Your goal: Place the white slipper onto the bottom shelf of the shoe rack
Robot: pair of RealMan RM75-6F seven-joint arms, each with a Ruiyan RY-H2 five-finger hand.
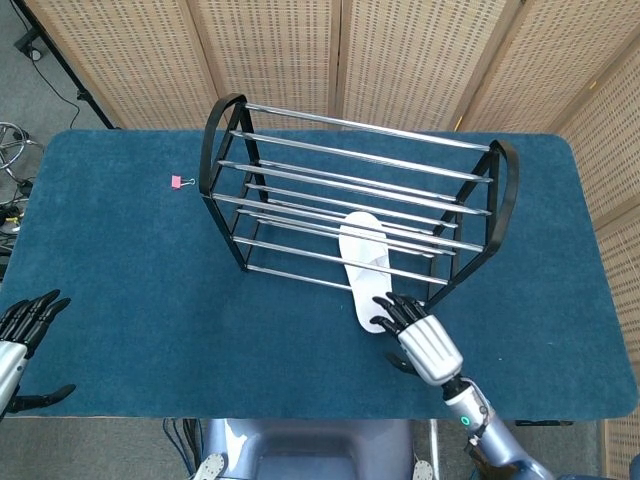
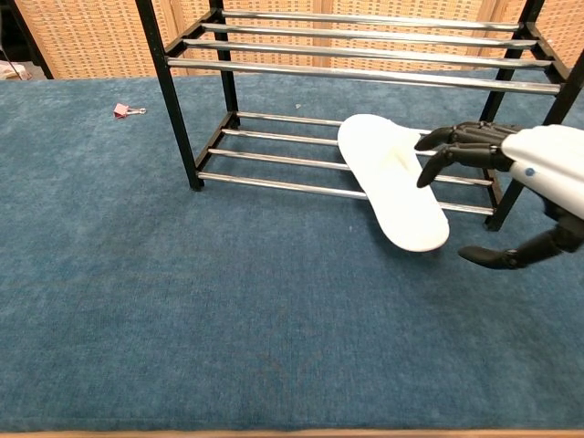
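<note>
Far left in the head view: black-fingered left hand (image 1: 22, 335) at the near table edge, fingers spread apart, nothing in it; out of the chest view. Under everything, a dark teal carpet-like table cover (image 1: 120, 260). Small pink binder clip (image 1: 181, 182) lying on the cover just left of the rack's left end, also seen in the chest view (image 2: 123, 110).

Centre: two-tier shoe rack of chrome rails with black end frames (image 1: 352, 205), standing upright on the cover; lower rails seen up close in the chest view (image 2: 274, 160). Flat white slipper (image 1: 366, 268) lying across the bottom shelf rails, toe end deep between the tiers, heel end sticking out past the front rail and hanging over the cover (image 2: 394, 187). Only partly on the shelf, angled toward the right.

Right: silver-backed right hand with black fingers (image 1: 420, 338), just off the slipper's heel, open wide and holding nothing. In the chest view, right hand (image 2: 511, 187) with fingertips (image 2: 436, 139) hovering close beside the slipper, thumb spread low over the cover; contact with the slipper not clear.

Behind: woven tan folding screen panels (image 1: 400, 55).
</note>
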